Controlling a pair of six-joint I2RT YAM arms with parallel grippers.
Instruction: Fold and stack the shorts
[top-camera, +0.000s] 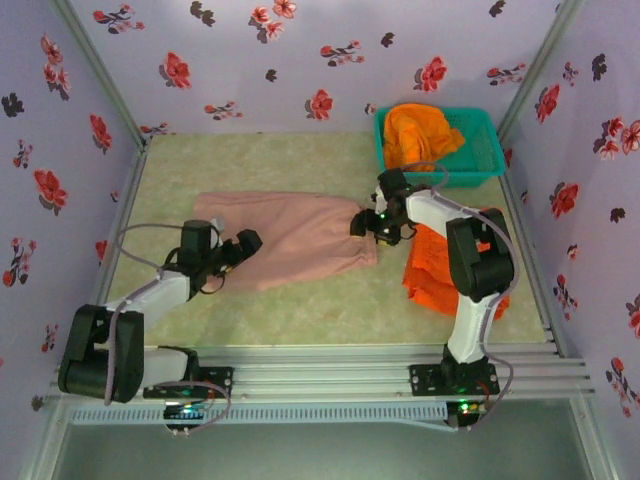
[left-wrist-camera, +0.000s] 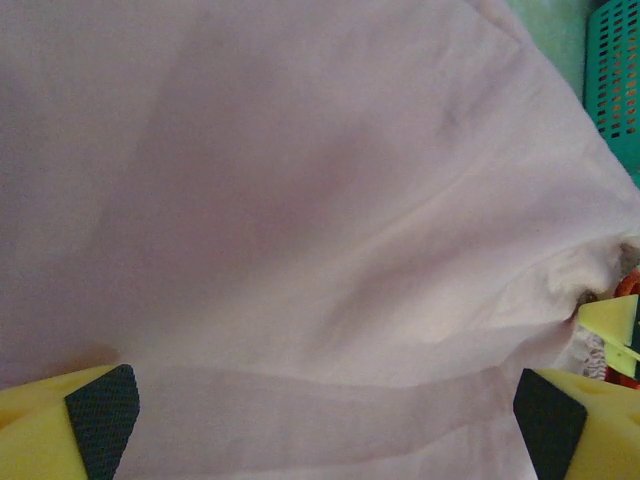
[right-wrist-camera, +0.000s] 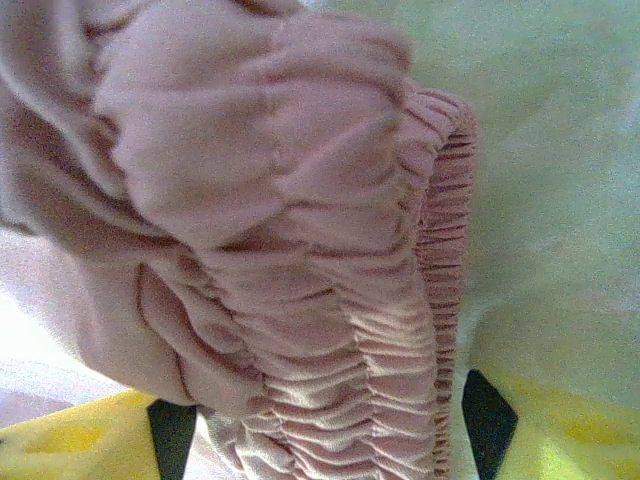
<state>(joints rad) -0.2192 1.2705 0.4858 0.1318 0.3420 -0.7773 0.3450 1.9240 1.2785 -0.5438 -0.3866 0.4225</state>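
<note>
The dusty pink shorts (top-camera: 290, 235) lie spread flat across the middle of the table. My left gripper (top-camera: 248, 243) sits at their near left edge, open, its pads wide apart over smooth pink cloth (left-wrist-camera: 300, 230) with nothing pinched. My right gripper (top-camera: 365, 222) is at the shorts' right end. There the gathered elastic waistband (right-wrist-camera: 400, 330) lies between its open jaws, and the pads are not closed on it. Orange shorts (top-camera: 430, 270) lie folded under the right arm. Another orange pair (top-camera: 420, 135) is heaped in the basket.
The teal mesh basket (top-camera: 480, 150) stands at the back right corner, and its wall (left-wrist-camera: 615, 80) appears in the left wrist view. Flowered walls enclose the pale green table (top-camera: 300, 300). A metal rail runs along the near edge.
</note>
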